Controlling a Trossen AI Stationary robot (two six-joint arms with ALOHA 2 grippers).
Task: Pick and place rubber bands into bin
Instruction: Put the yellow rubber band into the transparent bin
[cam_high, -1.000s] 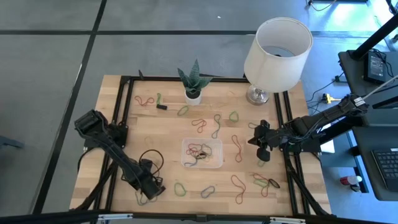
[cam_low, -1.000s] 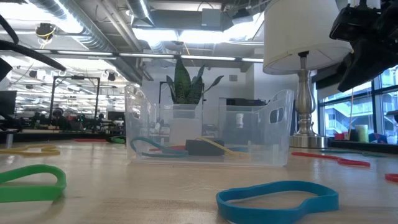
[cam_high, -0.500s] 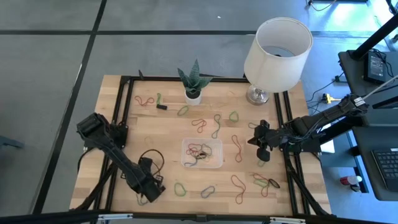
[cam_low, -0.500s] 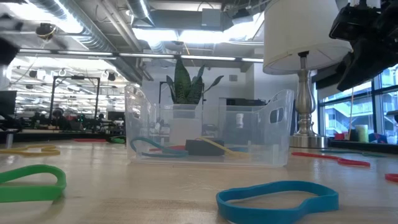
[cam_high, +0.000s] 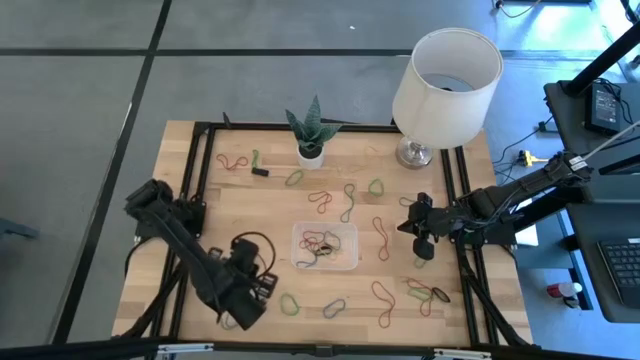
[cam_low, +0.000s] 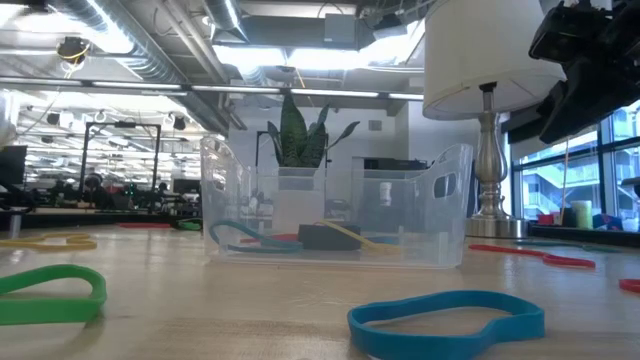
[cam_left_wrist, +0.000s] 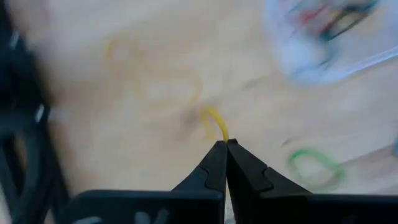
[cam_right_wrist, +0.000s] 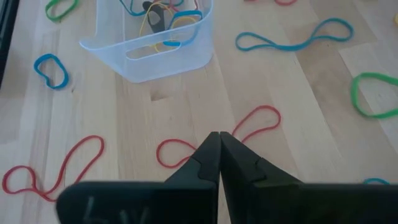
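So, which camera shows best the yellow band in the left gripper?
The left wrist view: the yellow band pokes out between the shut fingertips of the left gripper. The high view shows only the arm; the others show nothing of it.

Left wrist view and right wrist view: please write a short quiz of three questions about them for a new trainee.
1. True or false: the left gripper has its fingers shut on a yellow rubber band.
2. The bin holds: A) nothing; B) several rubber bands; C) a plant.
3. Fill in: the long rubber band lying just beyond the right gripper is coloured ____.
Key: 1 true; 2 B; 3 red.
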